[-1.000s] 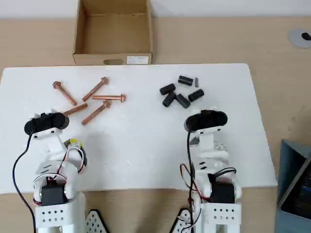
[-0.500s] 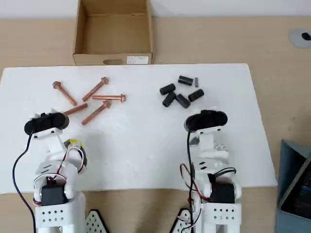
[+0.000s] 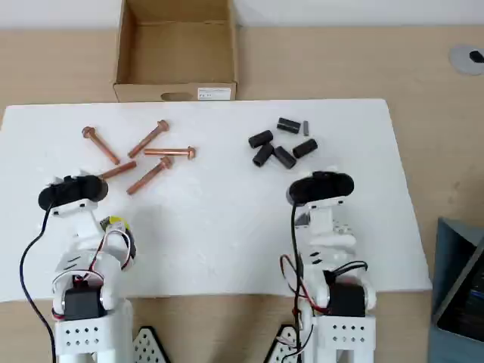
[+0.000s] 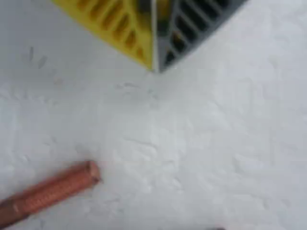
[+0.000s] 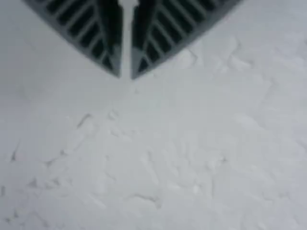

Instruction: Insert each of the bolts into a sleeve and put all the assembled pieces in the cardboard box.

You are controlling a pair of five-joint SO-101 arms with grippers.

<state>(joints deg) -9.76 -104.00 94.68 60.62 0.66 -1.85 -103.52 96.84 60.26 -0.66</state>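
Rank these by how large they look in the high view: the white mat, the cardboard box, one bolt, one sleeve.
1. white mat
2. cardboard box
3. bolt
4. sleeve
The gaps are wide, so nearness to the camera changes nothing.

light wooden table [image 3: 439, 91], white textured sheet [image 3: 219, 227] across it, dark grey bin [image 3: 458, 291] at one edge

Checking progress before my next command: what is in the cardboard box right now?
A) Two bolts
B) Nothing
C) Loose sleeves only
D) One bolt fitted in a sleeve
B: the cardboard box shows a bare floor, while the bolts and sleeves lie apart in two groups on the white mat.
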